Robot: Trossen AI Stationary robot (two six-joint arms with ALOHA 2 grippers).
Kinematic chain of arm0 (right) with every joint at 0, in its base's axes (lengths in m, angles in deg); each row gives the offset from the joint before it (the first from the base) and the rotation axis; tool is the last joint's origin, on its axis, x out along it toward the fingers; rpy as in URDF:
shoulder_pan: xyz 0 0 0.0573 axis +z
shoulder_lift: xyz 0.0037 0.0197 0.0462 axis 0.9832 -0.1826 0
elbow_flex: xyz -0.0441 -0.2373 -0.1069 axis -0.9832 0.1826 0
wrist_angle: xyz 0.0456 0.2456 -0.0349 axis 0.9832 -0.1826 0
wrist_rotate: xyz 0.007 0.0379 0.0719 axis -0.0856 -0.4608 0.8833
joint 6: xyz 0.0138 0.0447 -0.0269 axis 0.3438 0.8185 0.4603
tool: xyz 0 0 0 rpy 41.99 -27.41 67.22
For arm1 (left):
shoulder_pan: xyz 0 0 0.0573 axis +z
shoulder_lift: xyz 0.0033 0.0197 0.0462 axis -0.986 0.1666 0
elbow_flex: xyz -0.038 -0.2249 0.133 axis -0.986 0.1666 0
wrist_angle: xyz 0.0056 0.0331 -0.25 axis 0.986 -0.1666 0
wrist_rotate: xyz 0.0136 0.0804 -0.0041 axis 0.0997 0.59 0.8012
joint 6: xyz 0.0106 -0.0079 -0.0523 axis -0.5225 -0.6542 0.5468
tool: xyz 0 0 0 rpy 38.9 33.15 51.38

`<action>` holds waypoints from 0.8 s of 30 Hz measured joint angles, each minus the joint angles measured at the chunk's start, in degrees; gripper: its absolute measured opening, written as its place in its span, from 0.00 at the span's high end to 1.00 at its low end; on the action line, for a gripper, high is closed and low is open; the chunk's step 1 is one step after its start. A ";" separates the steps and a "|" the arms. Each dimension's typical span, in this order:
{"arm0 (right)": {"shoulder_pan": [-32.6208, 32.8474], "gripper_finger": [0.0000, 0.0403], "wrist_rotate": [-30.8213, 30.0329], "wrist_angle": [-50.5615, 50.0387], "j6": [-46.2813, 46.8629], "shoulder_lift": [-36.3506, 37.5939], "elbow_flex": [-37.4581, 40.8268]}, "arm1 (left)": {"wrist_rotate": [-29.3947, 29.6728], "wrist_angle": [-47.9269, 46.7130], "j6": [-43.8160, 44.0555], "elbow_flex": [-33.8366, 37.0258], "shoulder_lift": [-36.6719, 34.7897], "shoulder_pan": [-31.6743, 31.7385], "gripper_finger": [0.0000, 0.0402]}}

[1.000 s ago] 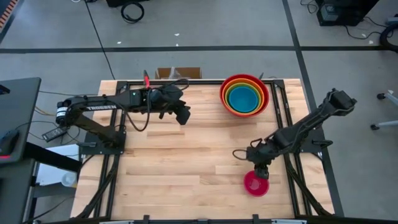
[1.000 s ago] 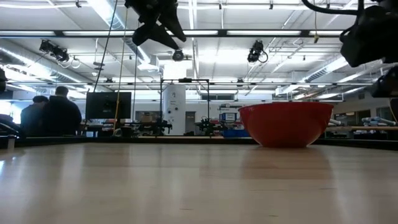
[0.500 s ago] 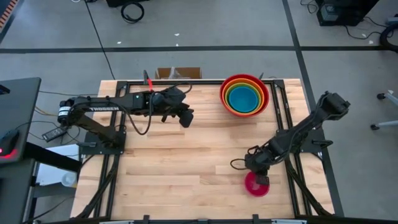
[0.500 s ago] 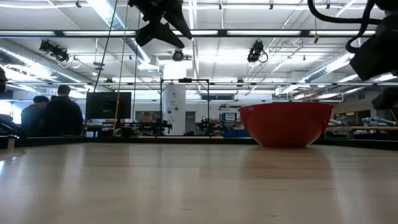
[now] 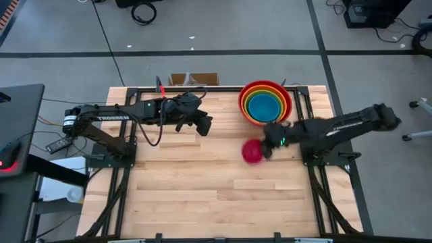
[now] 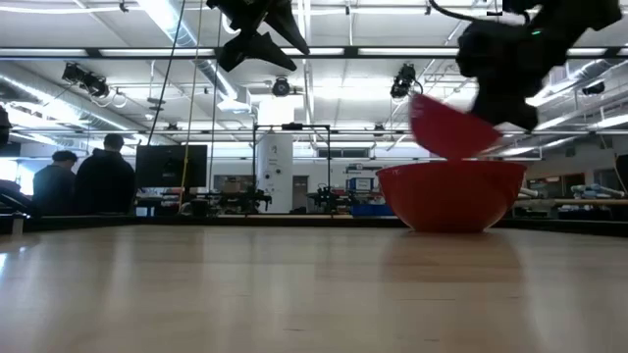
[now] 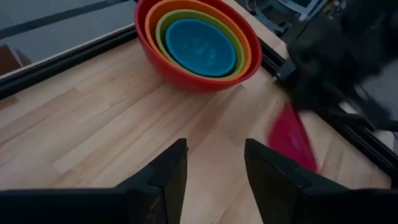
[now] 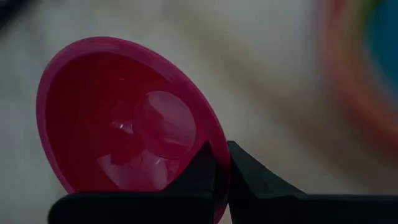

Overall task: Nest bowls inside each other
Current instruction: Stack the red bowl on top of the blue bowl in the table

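A small magenta bowl [image 5: 252,152] hangs above the table's middle right, with my right gripper [image 5: 267,148] shut on its rim. Just beyond it, at the far right of the table, stands a stack of nested bowls [image 5: 265,102]: red outermost, then orange, green and blue. The low view shows the magenta bowl [image 6: 446,127] in the air above the red bowl [image 6: 451,196]. My left gripper [image 5: 202,126] hovers open over the far left-middle of the table, its fingers [image 7: 168,180] pointing toward the stack [image 7: 199,43]. My right gripper pinches the magenta bowl's rim [image 8: 214,146], one finger [image 8: 198,174] inside the bowl and the other [image 8: 252,177] outside its wall. The fingers slant down from the table's right side. The bowl is lifted clear and tilted, its hollow facing back toward the gripper.
Black frame rails [image 5: 304,108] run along the table's far and right edges, close to the stack. Bare wood [image 5: 202,189] stretches across the near half. People [image 6: 93,181] stand in the room behind the table.
My right gripper has shut on the magenta bowl's rim near the table's near right corner. It has lifted the bowl clear and swung it toward the far edge and the left, to just in front of the stack. The bowl has tipped from upright to tilted.
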 joint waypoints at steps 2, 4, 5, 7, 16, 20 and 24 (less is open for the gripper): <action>-6.29 0.94 -3.43 1.57 0.01 2.25 -0.01 | 0.00 -0.09 0.63 0.00 0.00 -0.23 0.60; -12.42 0.93 -5.40 2.89 -0.74 3.39 -0.03 | 0.00 -0.02 0.86 0.00 0.00 -0.50 0.60; -15.40 0.93 -6.06 3.27 -1.81 3.46 -0.03 | -0.01 -0.02 0.90 0.00 0.00 -0.74 0.60; -20.74 0.94 -6.25 3.93 -4.75 2.87 -0.03 | 0.00 0.09 1.09 0.00 0.00 -1.16 0.60; -36.82 0.91 -2.75 4.99 -8.35 -4.01 -0.09 | 0.00 0.20 2.03 0.00 0.00 -2.67 0.60; -40.18 0.90 0.09 4.83 -7.61 -5.91 -0.06 | 0.00 0.52 1.24 0.00 0.00 -2.80 0.60; -41.86 0.88 1.08 4.84 -6.63 -6.08 -0.05 | 0.00 0.80 1.15 0.00 0.00 -3.15 0.60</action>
